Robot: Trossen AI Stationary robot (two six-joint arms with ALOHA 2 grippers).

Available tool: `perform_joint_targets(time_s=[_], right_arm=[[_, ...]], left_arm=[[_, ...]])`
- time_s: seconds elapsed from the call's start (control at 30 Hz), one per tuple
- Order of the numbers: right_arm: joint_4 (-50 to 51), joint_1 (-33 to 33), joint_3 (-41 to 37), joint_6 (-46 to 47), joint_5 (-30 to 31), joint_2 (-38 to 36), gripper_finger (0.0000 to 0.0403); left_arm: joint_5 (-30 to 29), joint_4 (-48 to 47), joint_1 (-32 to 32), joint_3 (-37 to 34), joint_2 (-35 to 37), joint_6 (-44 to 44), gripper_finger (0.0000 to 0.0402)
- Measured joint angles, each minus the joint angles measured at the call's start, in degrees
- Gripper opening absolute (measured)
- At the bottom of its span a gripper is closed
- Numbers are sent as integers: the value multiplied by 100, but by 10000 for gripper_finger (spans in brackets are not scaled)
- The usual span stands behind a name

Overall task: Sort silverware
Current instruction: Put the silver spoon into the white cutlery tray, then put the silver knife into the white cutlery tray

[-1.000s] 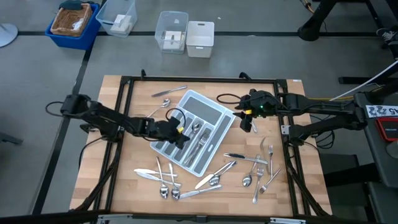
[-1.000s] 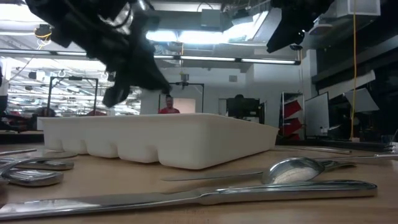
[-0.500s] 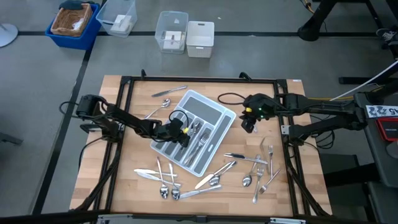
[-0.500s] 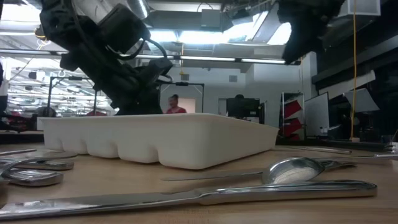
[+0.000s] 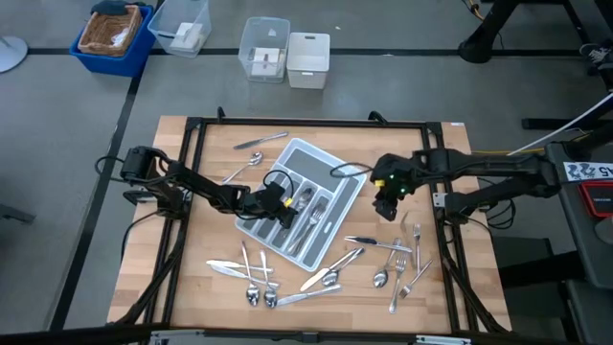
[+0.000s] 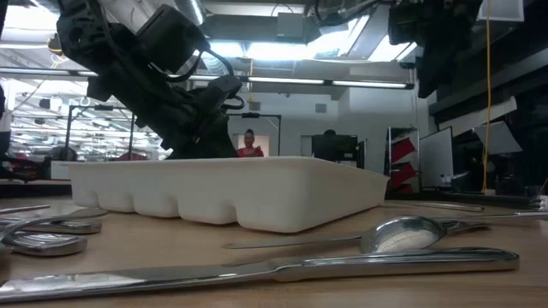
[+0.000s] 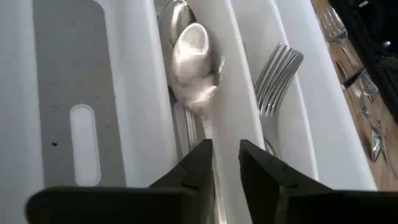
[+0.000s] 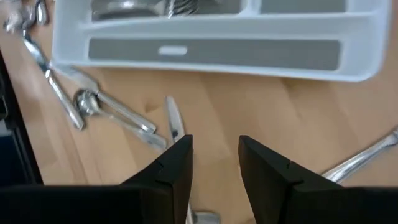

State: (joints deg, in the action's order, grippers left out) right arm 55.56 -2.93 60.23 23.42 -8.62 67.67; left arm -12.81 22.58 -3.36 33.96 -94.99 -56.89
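While the left tool (image 5: 280, 205) hangs low over the grey cutlery tray (image 5: 337, 173) at the middle of the high view, its fingers (image 7: 198, 167) stand a narrow gap apart with nothing between them. Straight ahead of those fingers in the left wrist view, a spoon (image 7: 194, 59) lies bowl-up in one long compartment, and a fork (image 7: 277, 74) rests in the compartment beside it. Across the tray, the right tool (image 5: 388, 199) hovers over bare worktop (image 5: 441, 287) just off the tray's right edge, right of centre in the high view. Its fingers (image 8: 176, 163) are partly open and hold nothing. Beneath it, the right wrist view shows the tray's side wall and a few loose pieces lying on the wood.

Most of the remaining silverware (image 5: 330, 273) is scattered along the lower part of the worktop in the high view: a cluster of spoons and knives at lower left of the tray, forks and a spoon (image 5: 380, 278) at lower right. Two more pieces (image 5: 260, 141) lie on the wood above the tray's upper left corner. At worktop height, a knife (image 6: 282, 269) and a spoon (image 6: 411, 233) lie in the foreground before the tray's pale wall (image 6: 214, 197).
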Motion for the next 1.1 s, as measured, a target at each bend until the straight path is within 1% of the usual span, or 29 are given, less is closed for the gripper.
perform_joint_targets(time_s=[0.1,0.2,0.37,0.47,0.67,0.8,0.93,1.1], right_arm=[[-3,281,0,130,-2,136,133],[-2,569,0,346,0,262,133],[9,1135,0,681,3,459,133],[6,1550,0,830,66,619,133],[23,2424,0,835,471,1102,133],[17,2868,0,852,754,1533,133],[12,3129,0,850,800,1968,133],[5,3194,0,850,808,2457,133]], left_arm=[[3,27,2,2,5,-16,88],[-8,82,-2,-9,34,-33,92],[-64,94,15,-18,305,-31,85],[74,100,9,-16,557,126,80],[370,57,9,-14,1085,605,77],[506,37,4,-14,1388,768,77],[653,22,4,-11,1561,868,77],[667,23,4,-11,1621,945,76]])
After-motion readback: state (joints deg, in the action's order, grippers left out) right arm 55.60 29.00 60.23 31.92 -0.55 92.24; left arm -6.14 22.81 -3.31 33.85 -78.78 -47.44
